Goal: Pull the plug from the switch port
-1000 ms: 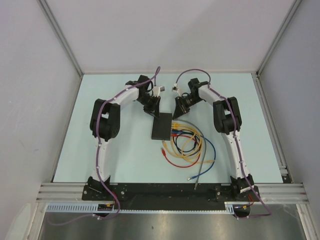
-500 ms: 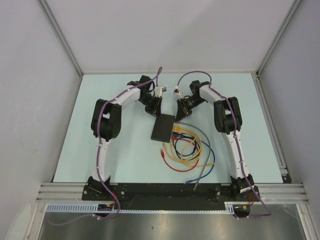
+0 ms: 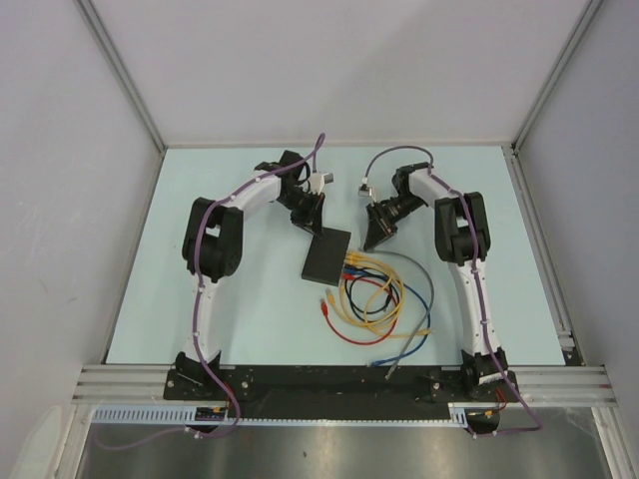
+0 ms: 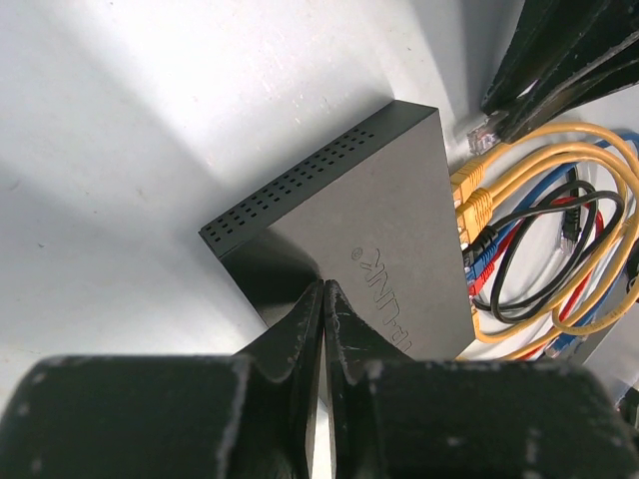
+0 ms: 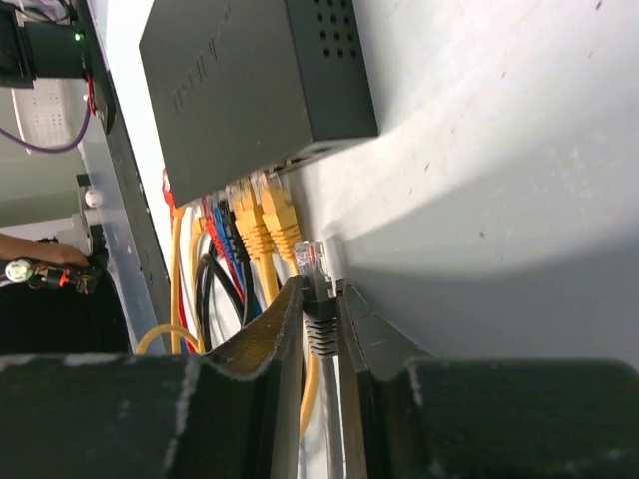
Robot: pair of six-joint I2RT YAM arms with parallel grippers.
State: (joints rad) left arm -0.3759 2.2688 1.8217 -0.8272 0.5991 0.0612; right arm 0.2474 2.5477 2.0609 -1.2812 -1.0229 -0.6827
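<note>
Rightward went the right gripper (image 3: 379, 238), clamping the freed plug (image 5: 315, 264); the left gripper (image 4: 324, 299), closed on nothing, should steady the switch (image 3: 326, 256).

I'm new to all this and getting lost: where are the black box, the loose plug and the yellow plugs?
black box (image 3: 326, 257): overhead view, middle of its top.
loose plug (image 5: 313, 261): right wrist view, its clear tip.
yellow plugs (image 5: 278, 218): right wrist view, the right-hand plug's body.

Pale-blue table (image 3: 270, 319) enclosed by white walls (image 3: 339, 70).
</note>
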